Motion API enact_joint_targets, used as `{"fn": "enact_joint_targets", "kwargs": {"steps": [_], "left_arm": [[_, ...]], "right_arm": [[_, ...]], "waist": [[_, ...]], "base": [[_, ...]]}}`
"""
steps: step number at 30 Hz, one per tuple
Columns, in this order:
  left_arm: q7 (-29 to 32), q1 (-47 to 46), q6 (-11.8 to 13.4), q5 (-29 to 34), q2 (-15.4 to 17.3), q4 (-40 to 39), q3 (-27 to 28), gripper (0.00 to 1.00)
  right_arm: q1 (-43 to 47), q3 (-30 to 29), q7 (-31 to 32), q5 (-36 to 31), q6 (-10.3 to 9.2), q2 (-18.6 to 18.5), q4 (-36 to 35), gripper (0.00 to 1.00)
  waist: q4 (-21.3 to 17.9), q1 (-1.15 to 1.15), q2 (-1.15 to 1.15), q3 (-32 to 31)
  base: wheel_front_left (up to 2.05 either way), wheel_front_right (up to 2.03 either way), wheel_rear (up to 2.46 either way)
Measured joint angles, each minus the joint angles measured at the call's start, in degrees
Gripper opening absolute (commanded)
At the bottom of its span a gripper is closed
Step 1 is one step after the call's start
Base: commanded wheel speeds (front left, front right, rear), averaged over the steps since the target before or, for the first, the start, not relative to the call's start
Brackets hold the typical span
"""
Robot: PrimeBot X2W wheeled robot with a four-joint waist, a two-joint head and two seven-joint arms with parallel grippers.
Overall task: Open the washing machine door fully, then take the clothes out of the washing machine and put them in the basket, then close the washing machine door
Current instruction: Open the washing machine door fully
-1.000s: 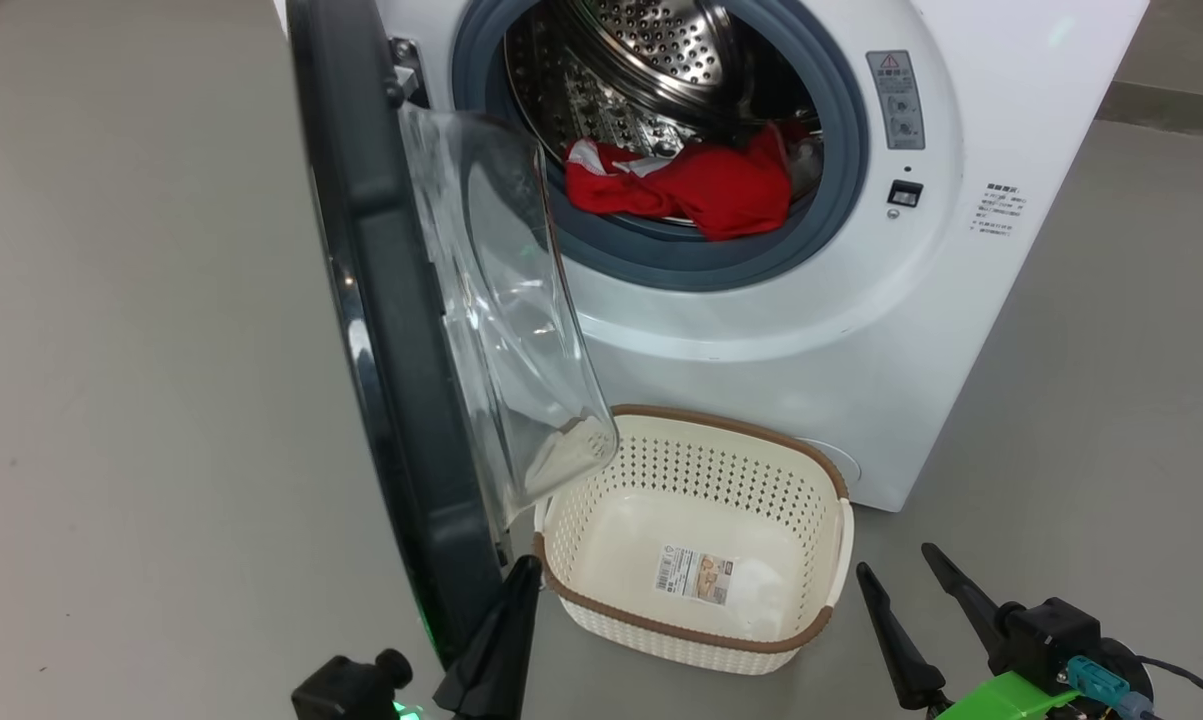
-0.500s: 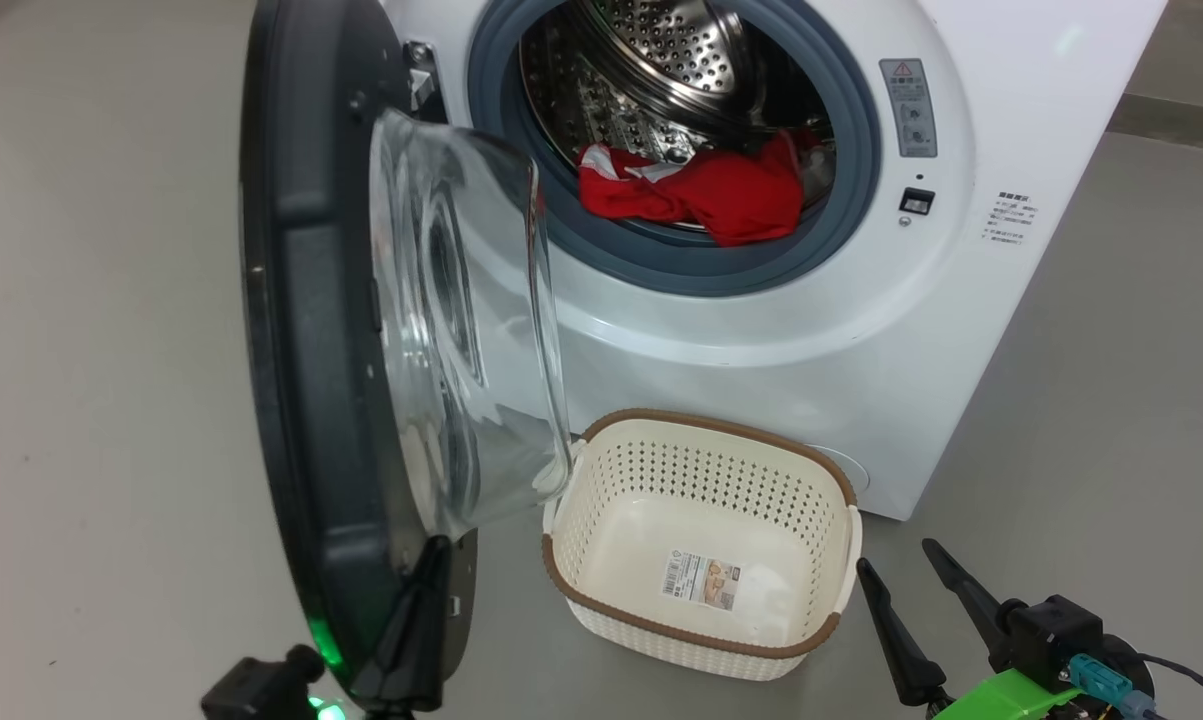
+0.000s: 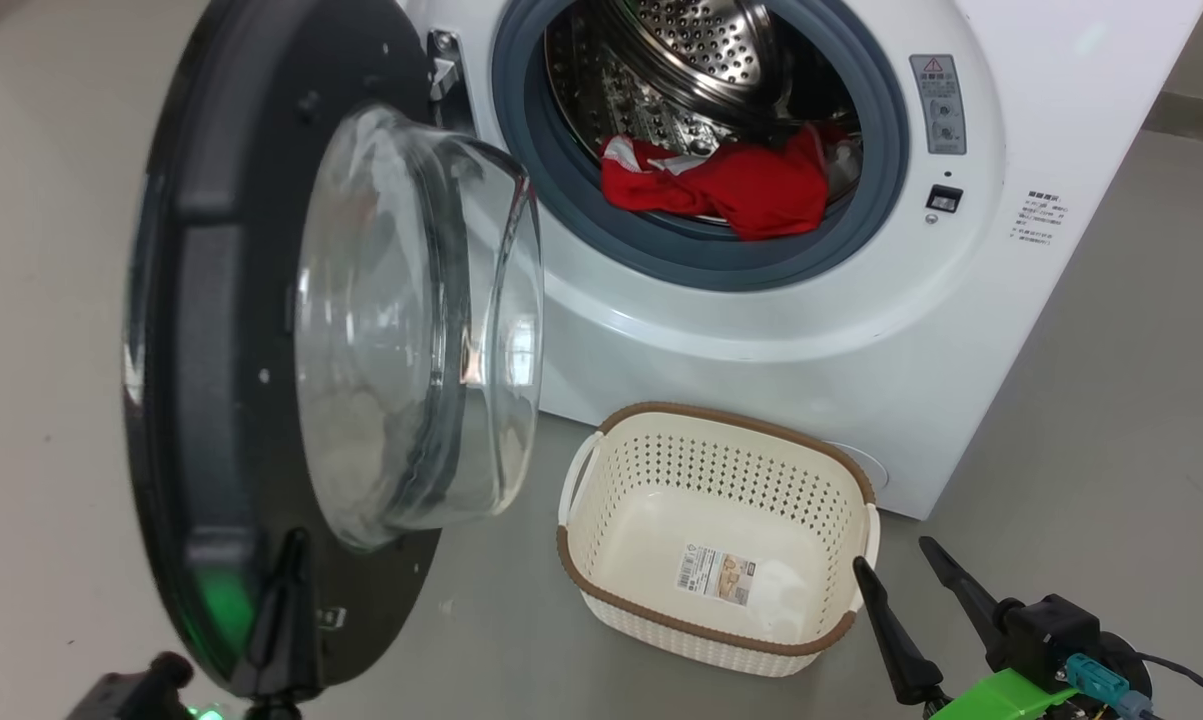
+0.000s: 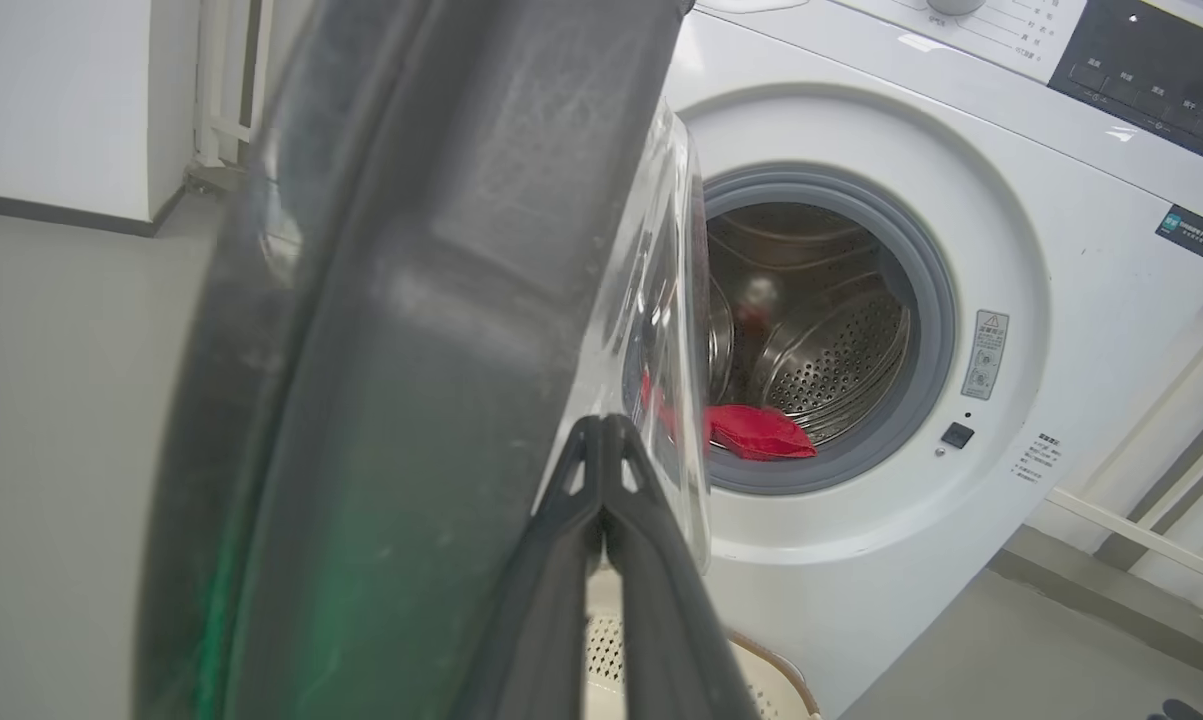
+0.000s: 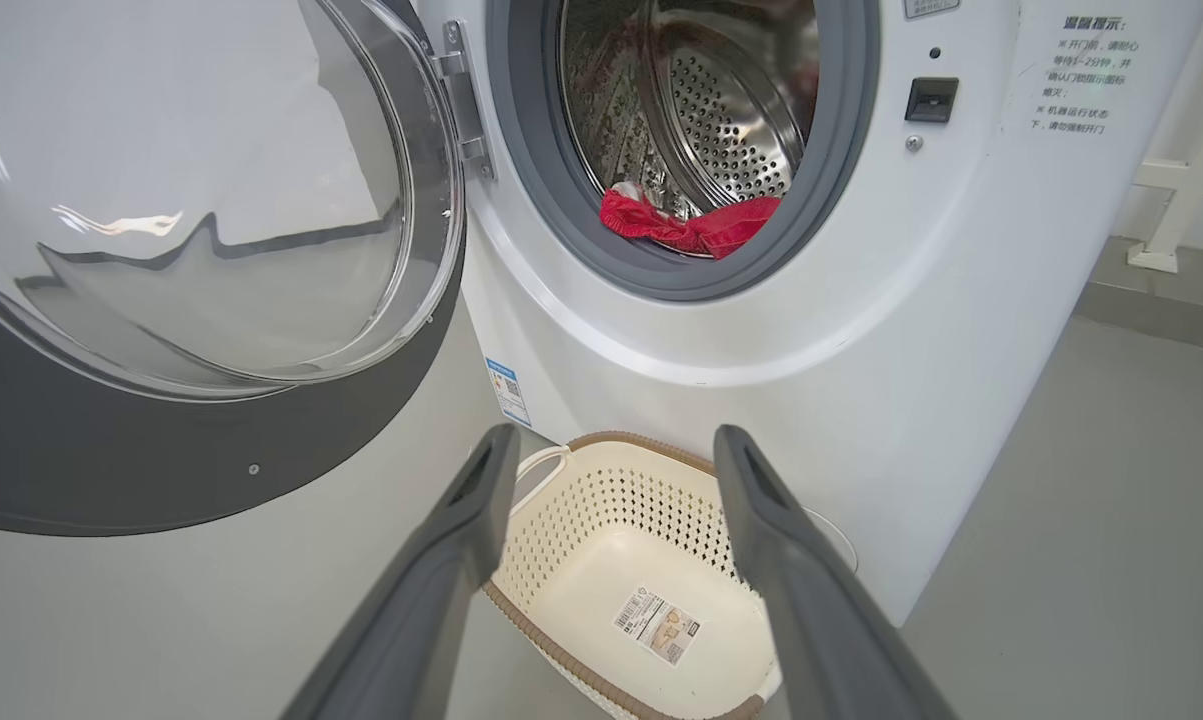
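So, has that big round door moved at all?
Yes. The washing machine door swung wider open, leftward: its glass overlapped the basket before, now clears it.

Floor [image 3: 51, 250]: smooth, matt grey, evenly lit. Wall [image 4: 51, 90]: white, upper left of the left wrist view, with a dark skirting strip [image 4: 61, 213] at its base. White rail frame [image 4: 1151, 520]: lower right, above a darker grey floor strip [image 4: 1091, 592].

It looks like a bare utility or test room set up for laundry. A white front-loading washing machine [image 3: 761, 340] stands free on a smooth grey floor [image 3: 51, 300], with a plastic basket [image 3: 701, 650] near it. At the far left is a plain white wall [image 4: 51, 90] with dark skirting [image 4: 61, 213].
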Motion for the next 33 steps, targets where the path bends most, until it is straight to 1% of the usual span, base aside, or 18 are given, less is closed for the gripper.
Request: {"fn": "enact_joint_targets", "kwargs": {"steps": [11,15,21,22,33], "left_arm": [[0.0,-3.2,-1.8,1.9,-0.1,3.2,7.3,0.00],[0.0,-4.2,-2.0,2.6,-0.3,4.1,9.5,0.00],[0.0,-6.1,-2.6,3.6,-0.3,6.0,13.5,0.00],[0.0,-6.5,-3.0,3.6,-0.3,6.5,14.3,0.00],[0.0,-11.4,-4.1,5.6,1.0,11.3,21.4,0.00]], "right_arm": [[0.0,0.1,0.0,-1.3,0.00,-0.1,-0.9,1.00],[0.0,-0.2,0.0,-2.9,0.00,-0.1,-1.4,1.00],[-0.1,-0.6,0.0,-3.5,0.00,-0.2,-2.1,1.00],[-0.1,-0.5,0.0,-3.7,0.00,-0.3,-2.1,1.00],[-1.2,0.3,0.0,-4.5,0.00,-0.9,-2.7,1.00]], "waist": [[-0.4,0.00,0.00,1.4],[-0.5,0.00,0.00,2.0],[-0.6,0.00,0.00,2.9],[-0.7,0.00,0.00,3.0],[-1.0,0.00,0.00,5.2]], "base": [[0.00,0.00,0.00],[0.00,0.00,0.00],[0.00,0.00,0.00],[0.00,0.00,0.00],[0.00,0.00,0.00]]}}
